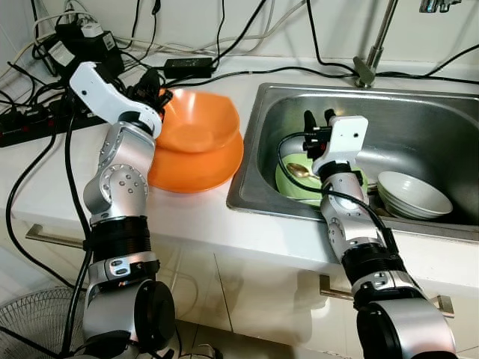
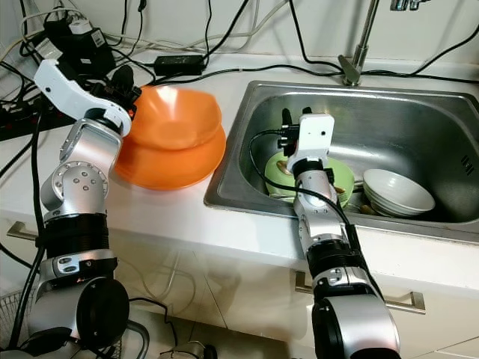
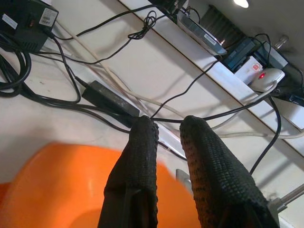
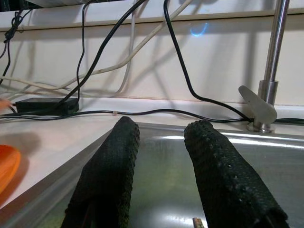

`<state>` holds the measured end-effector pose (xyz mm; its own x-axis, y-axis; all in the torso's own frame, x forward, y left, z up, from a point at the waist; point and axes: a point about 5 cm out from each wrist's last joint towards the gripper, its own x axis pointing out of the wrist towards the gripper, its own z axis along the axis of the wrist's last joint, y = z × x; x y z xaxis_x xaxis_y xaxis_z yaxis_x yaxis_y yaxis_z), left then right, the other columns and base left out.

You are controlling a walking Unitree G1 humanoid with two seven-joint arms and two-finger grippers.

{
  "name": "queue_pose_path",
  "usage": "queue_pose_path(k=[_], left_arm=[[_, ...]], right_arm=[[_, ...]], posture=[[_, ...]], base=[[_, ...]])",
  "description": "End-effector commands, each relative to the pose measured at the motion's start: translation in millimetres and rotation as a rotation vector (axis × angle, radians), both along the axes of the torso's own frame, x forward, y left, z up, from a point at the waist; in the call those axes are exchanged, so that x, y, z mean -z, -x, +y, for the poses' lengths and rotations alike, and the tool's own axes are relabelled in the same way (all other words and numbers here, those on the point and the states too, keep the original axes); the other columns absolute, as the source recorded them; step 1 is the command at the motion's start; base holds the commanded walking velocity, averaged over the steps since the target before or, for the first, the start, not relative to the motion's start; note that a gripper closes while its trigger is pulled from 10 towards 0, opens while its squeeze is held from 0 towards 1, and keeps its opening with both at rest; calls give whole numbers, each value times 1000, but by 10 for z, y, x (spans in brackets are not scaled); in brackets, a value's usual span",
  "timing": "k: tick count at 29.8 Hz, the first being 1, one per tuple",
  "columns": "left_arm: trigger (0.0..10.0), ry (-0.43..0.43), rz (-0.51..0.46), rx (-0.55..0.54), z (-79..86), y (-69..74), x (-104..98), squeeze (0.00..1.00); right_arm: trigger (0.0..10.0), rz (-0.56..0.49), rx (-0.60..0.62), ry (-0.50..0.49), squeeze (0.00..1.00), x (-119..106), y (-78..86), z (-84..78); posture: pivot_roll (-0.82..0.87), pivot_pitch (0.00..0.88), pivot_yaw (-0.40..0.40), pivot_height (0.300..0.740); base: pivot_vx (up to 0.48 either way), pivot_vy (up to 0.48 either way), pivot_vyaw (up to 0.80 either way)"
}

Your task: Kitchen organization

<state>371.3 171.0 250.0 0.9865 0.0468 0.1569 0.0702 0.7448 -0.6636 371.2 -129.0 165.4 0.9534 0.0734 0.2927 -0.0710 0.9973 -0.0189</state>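
1. Fingers of the left gripper [image 3: 164,142] stand narrowly parted over the far rim of the upper orange bowl [image 1: 196,120]; whether they pinch that rim cannot be told. Fingers of the right gripper [image 4: 161,142] are apart and hold nothing, raised over the sink [image 1: 419,120].
2. Two orange bowls sit nested on the counter [image 1: 194,213], just left of the sink's edge, mouths up; the upper one is tilted. Being round, they have no long axis; the only direction to mind is the open side, which faces upward.
3. Judged step: the left gripper seats or lifts the upper bowl. To do it well, grip the rim squarely, one finger inside and one outside, and keep the bowl level so it drops into the lower bowl without rocking.
4. A green bowl [image 1: 288,183] with a spoon [image 1: 301,171] lies in the sink below the right gripper. The spoon's long axis runs across the bowl, its scoop end toward the robot's left.
5. Stacked white bowls [image 1: 412,194] rest beside it, mouths up.
6. Cables [image 1: 224,71] and a power strip [image 1: 22,127] crowd the counter behind the orange bowls; keep the wrist clear of them.
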Motion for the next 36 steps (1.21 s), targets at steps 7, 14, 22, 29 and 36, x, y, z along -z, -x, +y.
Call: queue_pose_path(k=[7, 14, 22, 29, 36], left_arm=[[10000, -5, 13, -1, -5, -5, -5, 0], [10000, -6, 15, -1, -4, -2, 1, 0], [10000, -5, 17, 1, -7, -1, 5, 0], [10000, -23, 46, -19, 36, 5, 80, 0], [10000, -30, 114, -72, 120, 2, 169, 0]], right_arm=[[10000, 57, -10, -7, 0, 159, 38, 32], [10000, 58, -10, -7, 0, 162, 40, 31], [10000, 59, -11, -6, 0, 165, 40, 33], [10000, 59, -10, -7, 0, 163, 39, 33], [10000, 62, -11, -7, 0, 172, 41, 31]], posture=[[153, 0, 112, 740], [153, 0, 112, 740], [153, 1, 112, 740], [154, 6, 112, 740], [158, 10, 111, 740]], base=[[0, 0, 0], [0, 0, 0], [0, 0, 0], [0, 0, 0], [0, 0, 0]])
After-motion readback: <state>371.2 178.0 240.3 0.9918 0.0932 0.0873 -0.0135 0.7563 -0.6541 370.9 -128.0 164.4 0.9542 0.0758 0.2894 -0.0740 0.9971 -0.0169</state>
